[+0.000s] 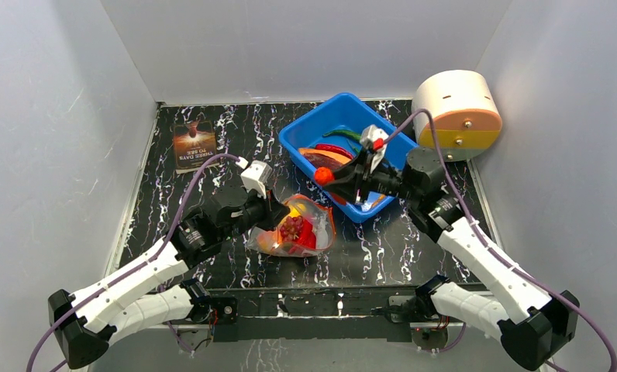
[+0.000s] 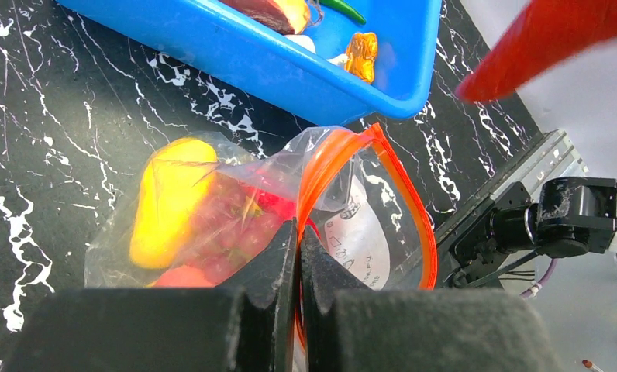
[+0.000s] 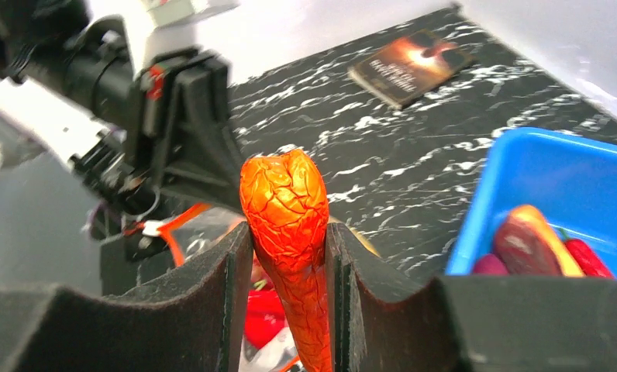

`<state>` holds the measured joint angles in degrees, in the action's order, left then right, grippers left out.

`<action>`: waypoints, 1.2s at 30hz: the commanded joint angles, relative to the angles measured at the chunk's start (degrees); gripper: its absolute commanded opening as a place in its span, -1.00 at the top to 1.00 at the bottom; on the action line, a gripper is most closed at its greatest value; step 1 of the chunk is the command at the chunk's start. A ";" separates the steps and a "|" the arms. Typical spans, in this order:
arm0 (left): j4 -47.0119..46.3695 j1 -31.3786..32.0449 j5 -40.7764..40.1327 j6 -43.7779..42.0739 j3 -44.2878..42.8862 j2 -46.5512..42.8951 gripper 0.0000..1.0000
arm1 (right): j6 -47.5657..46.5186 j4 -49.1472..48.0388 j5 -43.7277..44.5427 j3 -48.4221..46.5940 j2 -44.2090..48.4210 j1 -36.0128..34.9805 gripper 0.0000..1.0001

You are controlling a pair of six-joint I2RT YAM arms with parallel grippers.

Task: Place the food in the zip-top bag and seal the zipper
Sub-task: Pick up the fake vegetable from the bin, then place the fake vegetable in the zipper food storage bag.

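Your right jaws grip an orange food piece (image 3: 286, 225), upright between them — zip-top bag (image 2: 236, 174) below. Your left jaws pinch shut on its zipper (image 2: 325, 159) — bagged fruit (image 2: 170, 201) just beyond their tips.

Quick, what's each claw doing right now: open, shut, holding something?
Left gripper: closed, pinching the zip-top bag at its mouth edge.
Right gripper: closed on an orange food piece.

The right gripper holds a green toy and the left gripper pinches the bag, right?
No. The toy in the right gripper is orange, not green, as the right wrist view shows. The left gripper does pinch the zip-top bag.
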<state>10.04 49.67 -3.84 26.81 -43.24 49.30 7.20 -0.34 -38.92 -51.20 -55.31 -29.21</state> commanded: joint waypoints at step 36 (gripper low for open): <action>-1.45 0.05 8.16 -2.37 -2.05 -2.74 1.00 | -40.78 -6.57 -15.30 5.24 -10.90 -18.63 0.29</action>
<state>9.41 49.67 1.67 25.43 -43.24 47.92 -32.67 -3.62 -58.33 -43.40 -65.52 -47.31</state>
